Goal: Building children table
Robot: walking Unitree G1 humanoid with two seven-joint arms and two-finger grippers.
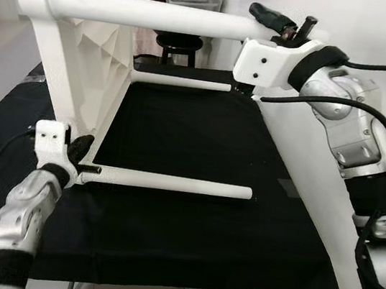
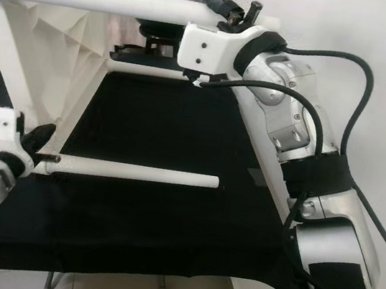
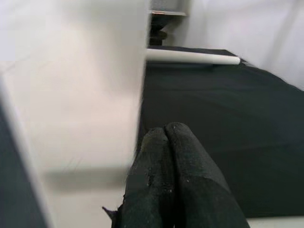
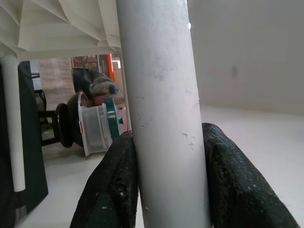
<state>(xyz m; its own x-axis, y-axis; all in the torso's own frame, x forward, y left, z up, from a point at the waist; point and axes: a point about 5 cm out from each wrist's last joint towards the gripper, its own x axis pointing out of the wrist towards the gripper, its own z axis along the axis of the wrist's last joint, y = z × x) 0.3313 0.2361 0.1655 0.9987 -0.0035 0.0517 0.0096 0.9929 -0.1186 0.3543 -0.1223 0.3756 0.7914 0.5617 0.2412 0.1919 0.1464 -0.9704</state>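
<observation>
White plastic table (image 1: 84, 48) rests tipped on its side on a black cloth (image 1: 187, 231), its four legs pointing toward the robot's right. Up at the near top leg (image 1: 147, 13), the right gripper (image 1: 287, 26) clamps the leg's free end between its two black fingers (image 4: 111, 190). Low at the near corner, the left gripper (image 1: 78, 149) sits with fingers pressed together on nothing, touching the tabletop's edge just beside the base of the near bottom leg (image 1: 173, 183), which lies along the cloth.
</observation>
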